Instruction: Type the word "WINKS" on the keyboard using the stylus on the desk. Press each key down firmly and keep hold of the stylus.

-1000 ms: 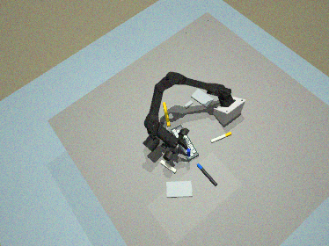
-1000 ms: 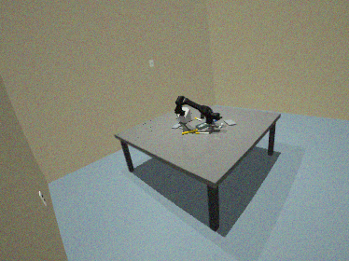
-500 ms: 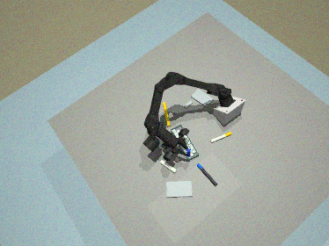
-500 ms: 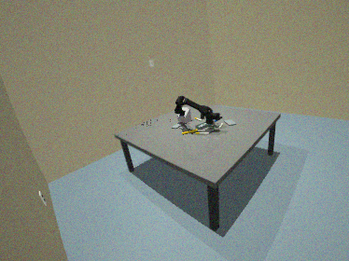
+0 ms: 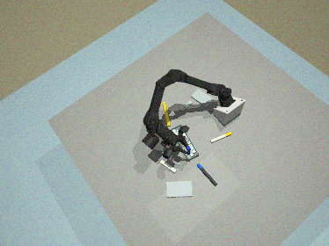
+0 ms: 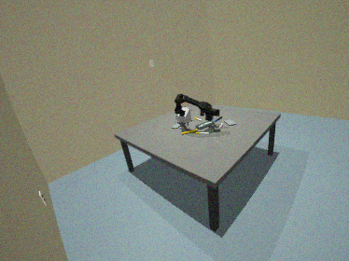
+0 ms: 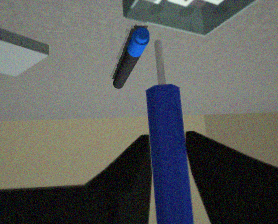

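The keyboard (image 5: 190,143) (image 6: 204,125) (image 7: 175,19) lies on the desk, partly under the arm in the top view. Only its dark green-grey side and a few white key edges show at the top of the wrist view. My gripper (image 7: 167,141) is shut on the blue stylus (image 5: 188,150) (image 7: 169,150), which stands between the two black fingers with its thin grey tip pointing away from them. In the wrist view the tip shows against the desk, just below the keyboard's edge. Whether it touches anything cannot be told, and the key letters are not readable.
A black marker with a blue cap (image 5: 207,175) (image 7: 131,57) lies near the keyboard. A pale flat block (image 5: 179,189) (image 7: 19,59) lies beyond. A white-and-yellow stick (image 5: 221,137), a yellow stick (image 5: 166,114) and a white stick (image 5: 168,166) lie around the keyboard.
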Tool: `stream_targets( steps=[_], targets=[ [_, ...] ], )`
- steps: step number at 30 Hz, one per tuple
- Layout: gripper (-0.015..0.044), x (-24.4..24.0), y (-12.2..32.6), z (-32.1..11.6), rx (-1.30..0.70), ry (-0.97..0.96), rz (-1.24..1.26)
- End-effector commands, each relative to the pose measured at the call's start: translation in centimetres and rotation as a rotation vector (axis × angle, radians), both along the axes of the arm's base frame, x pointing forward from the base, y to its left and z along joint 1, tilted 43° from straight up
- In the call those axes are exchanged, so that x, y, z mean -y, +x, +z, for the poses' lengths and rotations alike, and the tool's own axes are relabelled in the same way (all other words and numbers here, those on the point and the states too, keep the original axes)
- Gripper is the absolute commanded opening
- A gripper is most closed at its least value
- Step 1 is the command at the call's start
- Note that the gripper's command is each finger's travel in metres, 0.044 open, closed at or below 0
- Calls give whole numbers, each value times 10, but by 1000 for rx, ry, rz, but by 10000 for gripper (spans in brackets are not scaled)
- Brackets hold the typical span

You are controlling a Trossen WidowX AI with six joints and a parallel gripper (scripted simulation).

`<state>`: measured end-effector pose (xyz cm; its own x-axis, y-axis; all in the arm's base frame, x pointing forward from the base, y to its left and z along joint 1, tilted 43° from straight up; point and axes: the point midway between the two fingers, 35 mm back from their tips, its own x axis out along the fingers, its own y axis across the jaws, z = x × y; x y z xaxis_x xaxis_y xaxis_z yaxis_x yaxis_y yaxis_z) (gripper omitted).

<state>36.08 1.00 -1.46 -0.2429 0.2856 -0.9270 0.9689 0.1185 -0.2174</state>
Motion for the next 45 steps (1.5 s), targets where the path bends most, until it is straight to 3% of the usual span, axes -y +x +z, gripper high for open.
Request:
stream_targets(
  steps=[1,11,35,45],
  targets=[
    [65,3,-1,4,11,-2,-3],
    [0,34,-10,41,103,-10,-91],
    [0,98,-58,123,337,-43,-367],
    [0,101,-62,128,351,-46,-383]
  ],
)
